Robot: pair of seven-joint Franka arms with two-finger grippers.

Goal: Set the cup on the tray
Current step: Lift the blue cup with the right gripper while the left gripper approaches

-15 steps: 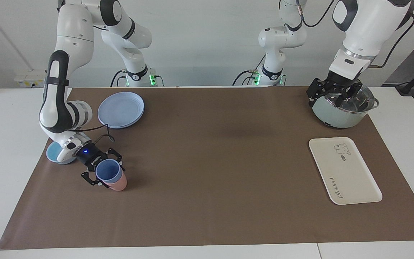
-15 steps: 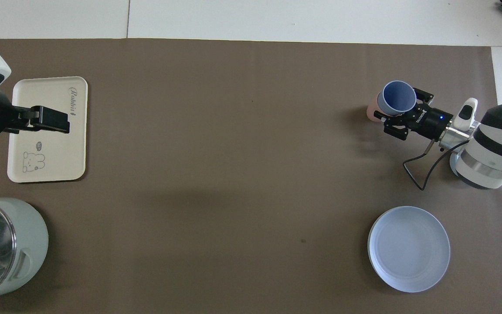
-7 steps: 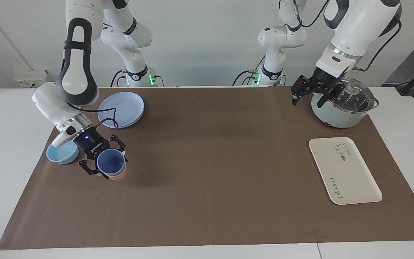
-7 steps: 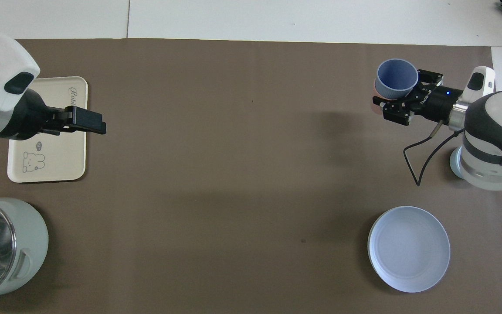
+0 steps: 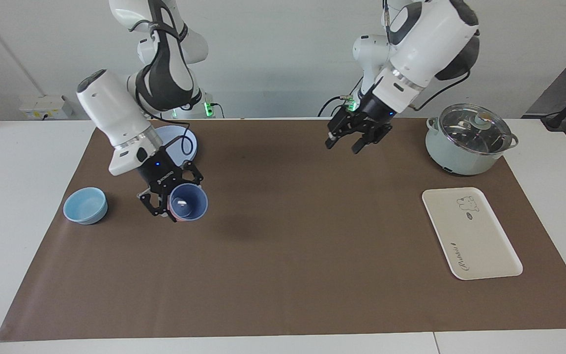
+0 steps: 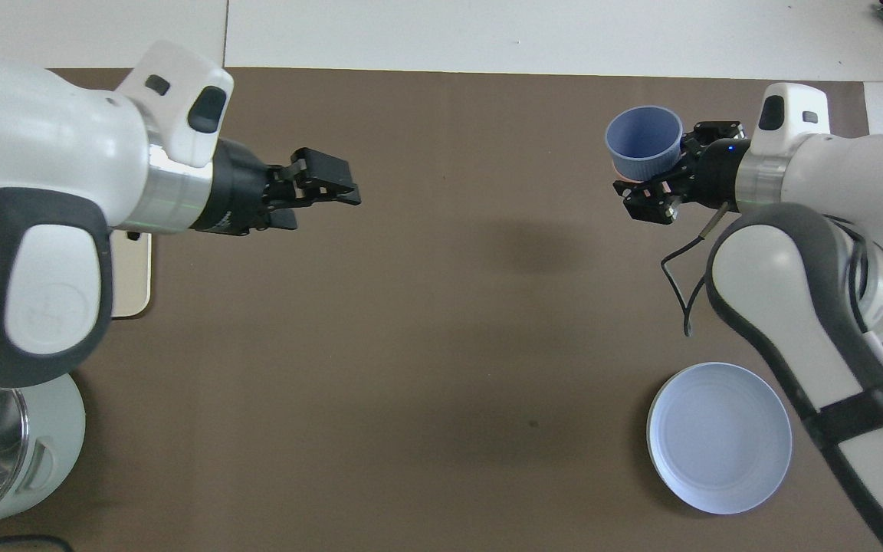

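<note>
My right gripper [image 5: 176, 199] is shut on the periwinkle-blue cup [image 5: 188, 202] and holds it tilted in the air over the mat, toward the right arm's end. A sliver of salmon-pink tumbler [image 5: 178, 220] shows under the cup, nested around it and raised with it. The cup also shows in the overhead view [image 6: 643, 140] with the right gripper [image 6: 667, 175]. My left gripper [image 5: 348, 141] is open and empty, raised over the mat's middle [image 6: 328, 182]. The cream-white tray [image 5: 469, 231] lies flat at the left arm's end. In the overhead view my left arm hides most of the tray [image 6: 133, 276].
A round periwinkle plate [image 5: 177, 142] lies near the right arm's base, also seen from overhead [image 6: 719, 437]. A light-blue bowl [image 5: 85, 205] sits at the mat's edge at that end. A lidded pale-green pot [image 5: 469, 140] stands nearer the robots than the tray.
My right gripper has lifted the nested cups off the mat and carried them toward the table's middle. My left gripper has swung from over the tray toward the middle.
</note>
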